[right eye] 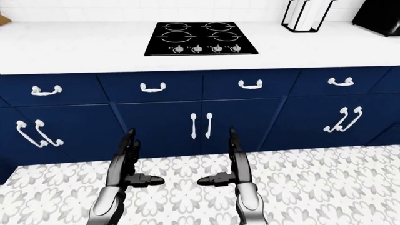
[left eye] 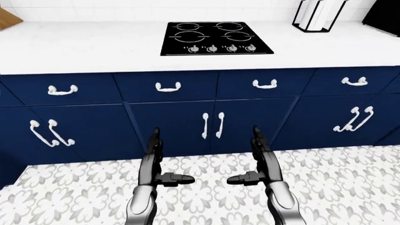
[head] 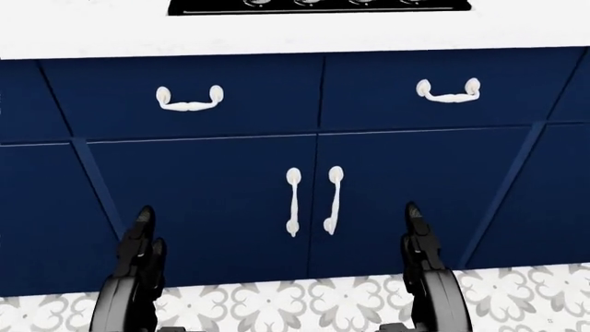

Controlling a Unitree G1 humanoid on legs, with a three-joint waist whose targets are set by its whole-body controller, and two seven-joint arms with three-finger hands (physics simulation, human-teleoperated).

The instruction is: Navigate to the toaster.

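Note:
No toaster shows clearly. A black object (right eye: pixel 379 17), cut off by the top right corner of the right-eye view, stands on the white counter (left eye: pixel 81 47); I cannot tell what it is. My left hand (left eye: pixel 163 164) and right hand (left eye: pixel 255 161) are held low over the patterned floor, both open and empty, fingers pointing toward the navy cabinets (left eye: pixel 169 126), thumbs turned inward. The head view looks down at the cabinet doors and shows both hands (head: pixel 138 256) (head: pixel 420 249) at the bottom.
A black four-burner cooktop (left eye: pixel 215 38) sits in the counter straight ahead. A white item in a black frame (left eye: pixel 317 15) stands to its right. A wooden board corner (left eye: pixel 7 18) shows at top left. Grey-white tiled floor (left eye: pixel 350 187) lies below the cabinets.

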